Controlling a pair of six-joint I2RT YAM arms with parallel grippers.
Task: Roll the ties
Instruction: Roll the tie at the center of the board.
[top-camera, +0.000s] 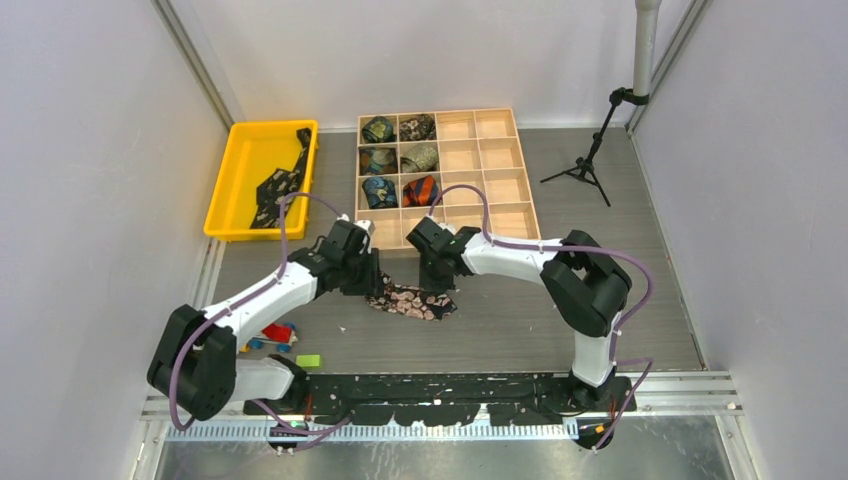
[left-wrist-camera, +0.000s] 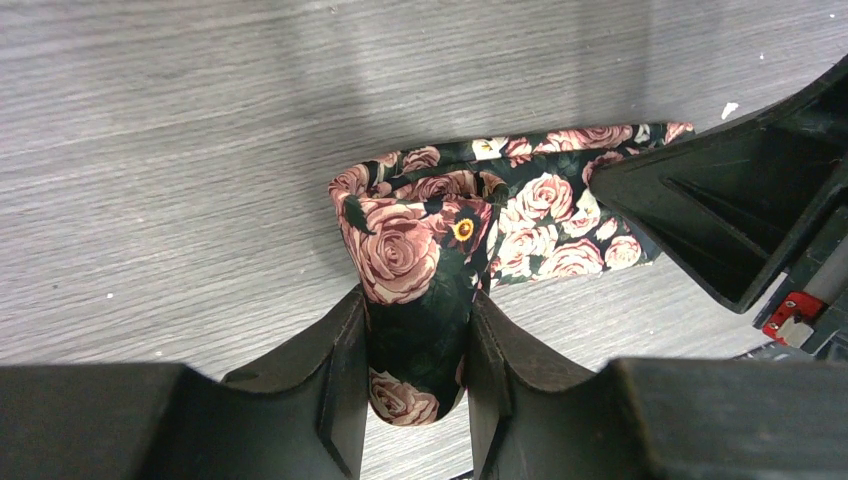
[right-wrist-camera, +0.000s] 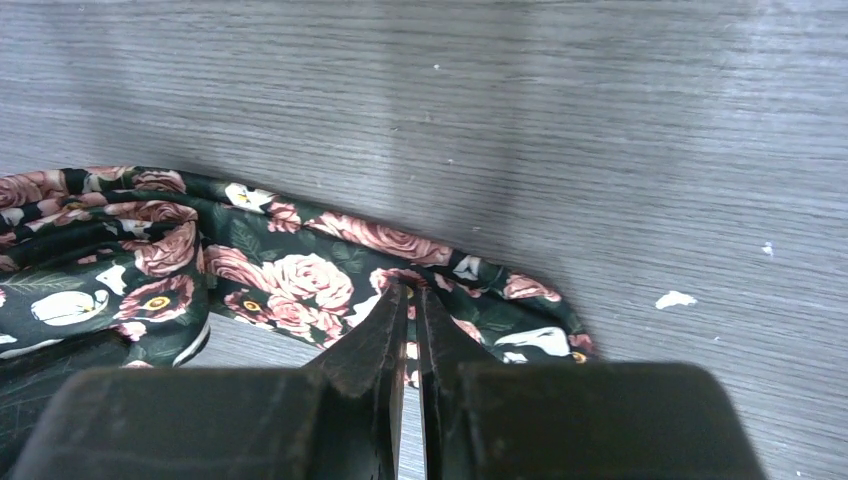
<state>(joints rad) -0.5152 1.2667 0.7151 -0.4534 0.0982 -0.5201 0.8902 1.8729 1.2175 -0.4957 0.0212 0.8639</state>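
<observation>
A dark tie with pink roses (top-camera: 412, 302) lies bunched on the grey table between the two arms. My left gripper (left-wrist-camera: 416, 345) is shut on a rolled, folded part of this floral tie (left-wrist-camera: 410, 250). My right gripper (right-wrist-camera: 411, 300) is shut, its tips resting on top of the tie, which spreads flat to its left. In the top view the left gripper (top-camera: 362, 272) and the right gripper (top-camera: 436, 278) sit at either end of the tie. A black tie with pale dots (top-camera: 278, 184) lies in the yellow bin (top-camera: 232, 180). Several rolled ties (top-camera: 400, 158) fill the box's left compartments.
A wooden compartment box (top-camera: 490, 170) stands at the back centre. A small black tripod (top-camera: 588, 160) stands at the back right. Coloured toy blocks (top-camera: 278, 336) and a green block (top-camera: 308, 360) lie near the left arm's base. A black rail (top-camera: 440, 392) runs along the near edge.
</observation>
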